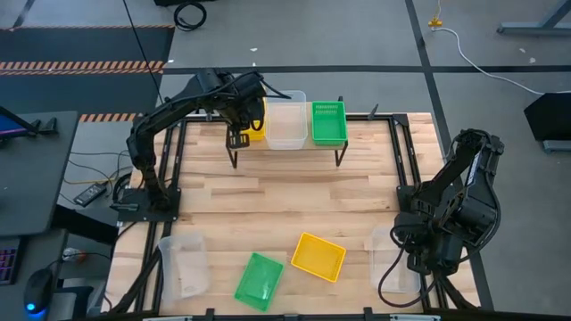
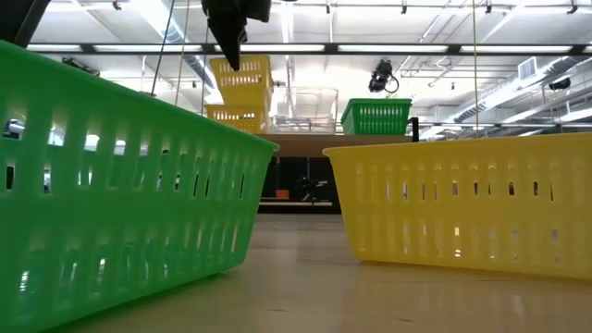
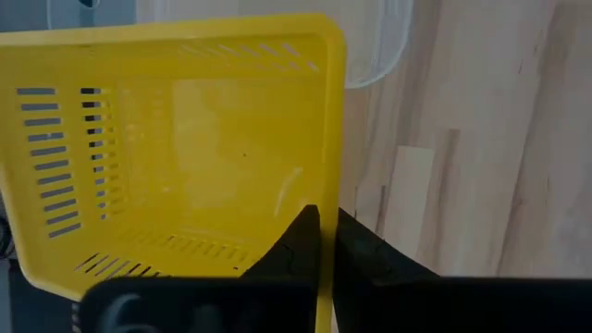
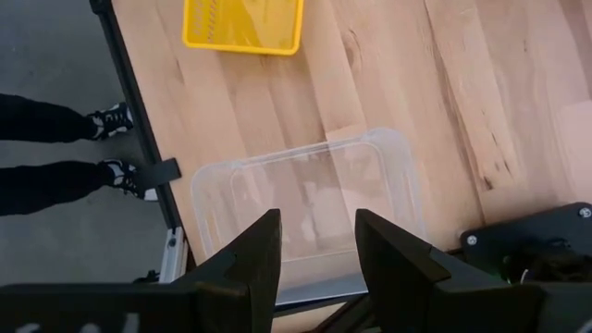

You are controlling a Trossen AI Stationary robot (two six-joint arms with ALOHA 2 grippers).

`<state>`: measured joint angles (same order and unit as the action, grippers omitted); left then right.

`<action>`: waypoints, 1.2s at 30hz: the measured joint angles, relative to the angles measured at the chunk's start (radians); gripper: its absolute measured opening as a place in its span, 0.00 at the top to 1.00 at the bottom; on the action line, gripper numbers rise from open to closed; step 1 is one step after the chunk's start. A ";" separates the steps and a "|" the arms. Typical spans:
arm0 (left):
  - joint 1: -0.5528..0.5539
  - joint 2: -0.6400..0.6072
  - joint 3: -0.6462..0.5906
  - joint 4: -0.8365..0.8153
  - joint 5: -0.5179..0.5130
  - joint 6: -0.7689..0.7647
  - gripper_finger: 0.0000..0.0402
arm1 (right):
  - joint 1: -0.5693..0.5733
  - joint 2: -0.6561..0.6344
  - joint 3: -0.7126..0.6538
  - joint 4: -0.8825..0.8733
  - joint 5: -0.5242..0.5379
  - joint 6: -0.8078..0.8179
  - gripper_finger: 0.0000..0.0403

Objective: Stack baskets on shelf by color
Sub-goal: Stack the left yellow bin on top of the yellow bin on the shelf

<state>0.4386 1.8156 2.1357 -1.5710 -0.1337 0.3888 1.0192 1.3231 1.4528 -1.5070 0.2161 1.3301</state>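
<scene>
At the table's eleven o'clock, the left gripper [image 3: 324,231] pinches a yellow basket's [image 3: 185,157] rim above the shelf [image 1: 294,147]. The right gripper [image 4: 314,250], at four o'clock, hangs open over a clear basket [image 4: 305,199] by the table edge.

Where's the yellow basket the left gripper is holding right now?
In the high view, the left gripper holds it by its wall above the shelf's left end, over another yellow basket and beside the clear basket.
</scene>
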 joint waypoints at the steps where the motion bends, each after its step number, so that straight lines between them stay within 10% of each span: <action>1: 0.001 0.000 0.000 0.000 0.000 0.007 0.97 | 0.000 0.000 0.000 0.000 0.000 0.001 0.64; 36: 0.048 -0.017 -0.114 0.000 -0.022 -0.016 0.89 | 0.000 0.000 0.000 0.002 0.000 0.023 0.64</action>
<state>0.4862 1.7986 2.0217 -1.5711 -0.1559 0.3726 1.0193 1.3228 1.4527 -1.5051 0.2159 1.3535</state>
